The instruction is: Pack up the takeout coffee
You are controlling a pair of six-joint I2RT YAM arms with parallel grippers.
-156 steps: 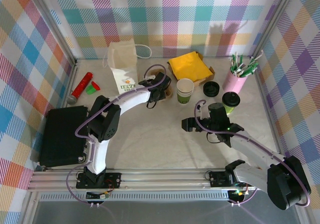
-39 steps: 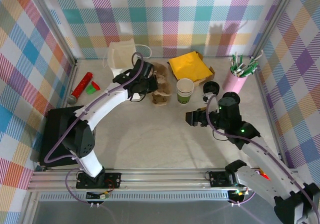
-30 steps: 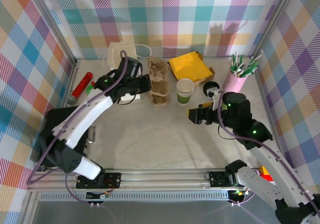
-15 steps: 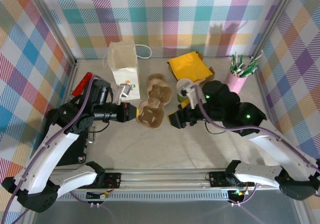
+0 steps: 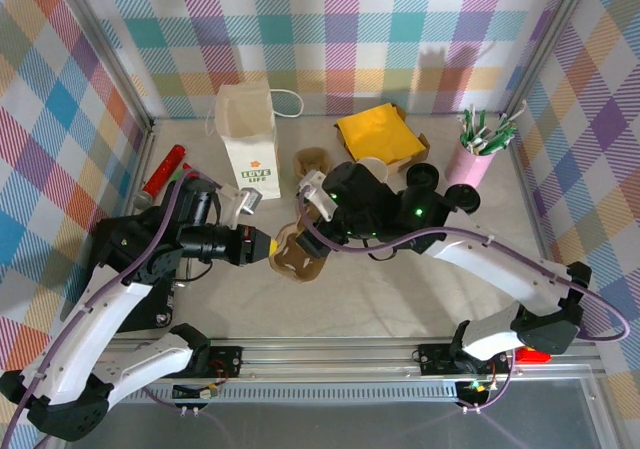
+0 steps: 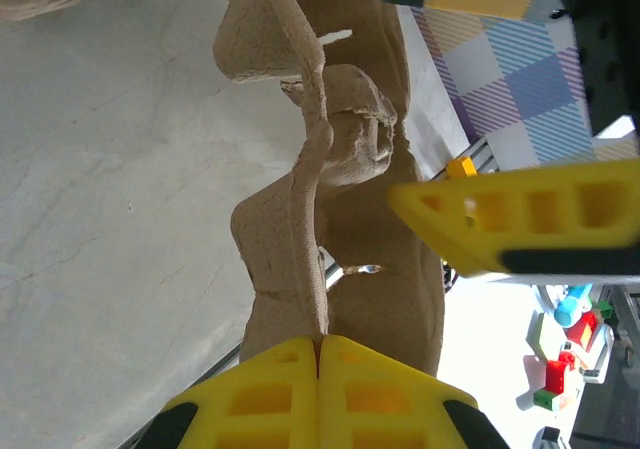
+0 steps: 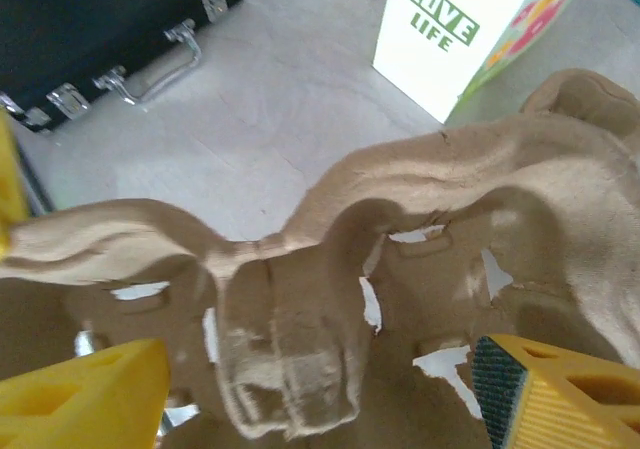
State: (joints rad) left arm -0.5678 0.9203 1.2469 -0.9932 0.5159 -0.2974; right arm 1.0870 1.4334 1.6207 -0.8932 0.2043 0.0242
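Marbled grey tabletop [image 5: 350, 299] hosts a likely handover: left gripper [image 6: 318, 347] is clamped on the brown moulded-pulp cup carrier [image 5: 300, 254], steadying it, while right gripper [image 7: 320, 394] straddles it, jaws apart. Far right, the black-lidded cream takeout coffee [image 5: 463, 197] stands just beside the pink straw holder [image 5: 470, 165].

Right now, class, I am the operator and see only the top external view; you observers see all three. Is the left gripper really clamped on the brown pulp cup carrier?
Observer: Yes. In the left wrist view the left gripper is shut, its yellow fingers pressed together on a thin edge of the cup carrier.
Operator: And the right gripper?
Observer: In the right wrist view the right gripper is open. Its fingers stand wide apart, straddling the carrier's middle ridge without pinching it.
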